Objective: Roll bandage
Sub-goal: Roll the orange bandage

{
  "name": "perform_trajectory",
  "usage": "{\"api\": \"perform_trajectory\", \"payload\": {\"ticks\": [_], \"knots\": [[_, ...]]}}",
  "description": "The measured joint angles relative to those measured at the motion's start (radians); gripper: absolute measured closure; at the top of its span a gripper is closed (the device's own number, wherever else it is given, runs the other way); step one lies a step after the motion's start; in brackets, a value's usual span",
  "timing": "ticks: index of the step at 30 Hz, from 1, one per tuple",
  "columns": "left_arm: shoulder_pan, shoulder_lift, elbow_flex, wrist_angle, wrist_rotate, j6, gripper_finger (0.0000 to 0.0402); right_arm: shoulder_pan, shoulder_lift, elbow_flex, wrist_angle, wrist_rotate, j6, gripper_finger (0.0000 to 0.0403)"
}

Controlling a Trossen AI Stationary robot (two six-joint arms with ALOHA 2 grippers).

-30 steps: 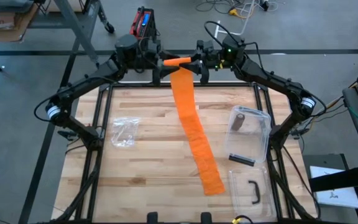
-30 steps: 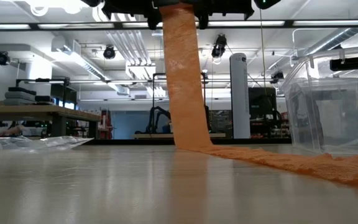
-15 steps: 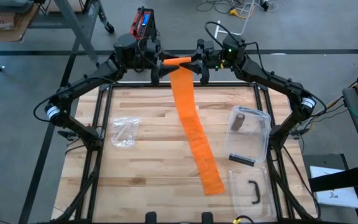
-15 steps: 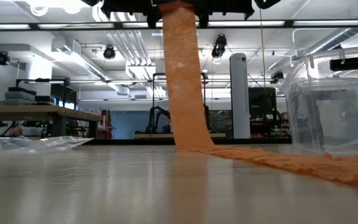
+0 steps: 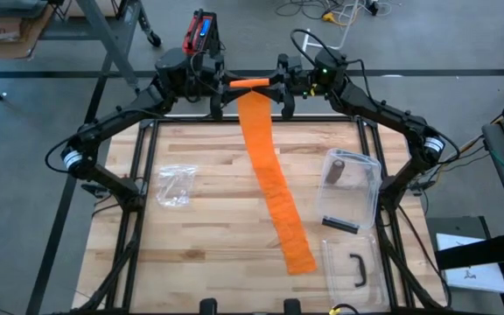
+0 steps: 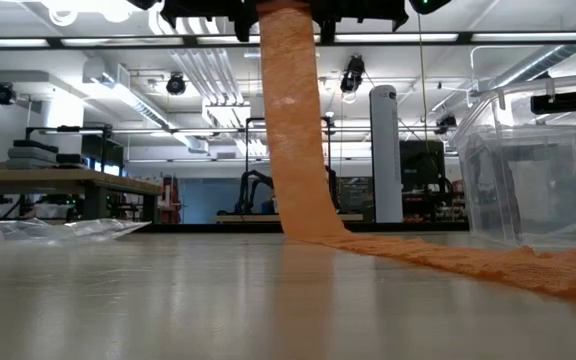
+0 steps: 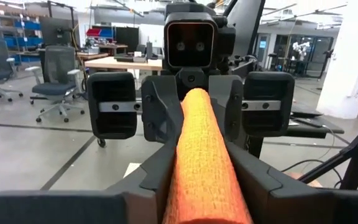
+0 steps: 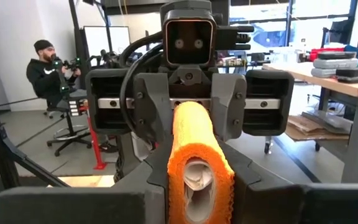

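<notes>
Since a second ago my left gripper [image 5: 218,87] has narrowed onto its end of the roll [image 5: 248,84], and the arm has edged slightly upward; the strip [image 5: 272,180] and everything on the table lie as they did.

From nine o'clock across: a clear bag [image 5: 175,185] rests on the table [image 5: 208,245] at about nine, well apart from the strip. My left gripper sits just past the twelve o'clock edge, its fingers [image 7: 156,112] closed against the orange roll's left end. The roll hangs level between my two grippers, above the table's far edge. From it the strip drops to the table and trails toward five o'clock, its free end lying flat near the front. My right gripper [image 5: 278,86] faces the left one, fingers [image 8: 146,122] pinched on the roll's right end, where the hollow core [image 8: 197,176] shows. At three o'clock stands a clear bin [image 5: 353,188], beside the strip but not touching, with its lid [image 5: 351,262] at about five.

A seated person [image 8: 50,76] shows in the room beyond.
</notes>
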Motion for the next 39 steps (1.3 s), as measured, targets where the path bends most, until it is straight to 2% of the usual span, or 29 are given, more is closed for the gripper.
{"api": "perform_trajectory", "payload": {"ticks": [13,17,22,29,39], "knots": [[0.01,-0.016,0.0,0.011,0.0,0.113,0.0317,0.001,0.0,0.0,0.02,0.008,0.05,0.033],[0.013,-0.017,0.0,-0.006,0.0,0.187,0.0324,0.001,0.0,0.0,0.011,0.007,0.122,0.03],[0.017,-0.023,0.002,-0.016,-0.008,0.293,0.0326,-0.002,-0.001,0.0,0.001,-0.005,0.239,0.0244],[0.016,-0.023,0.002,-0.026,-0.008,0.374,0.0326,-0.003,-0.001,0.0,0.001,-0.011,0.3,0.0177],[0.013,-0.022,0.002,-0.039,-0.007,0.481,0.0326,-0.003,-0.001,0.0,-0.028,-0.012,0.338,0.0127]]}}
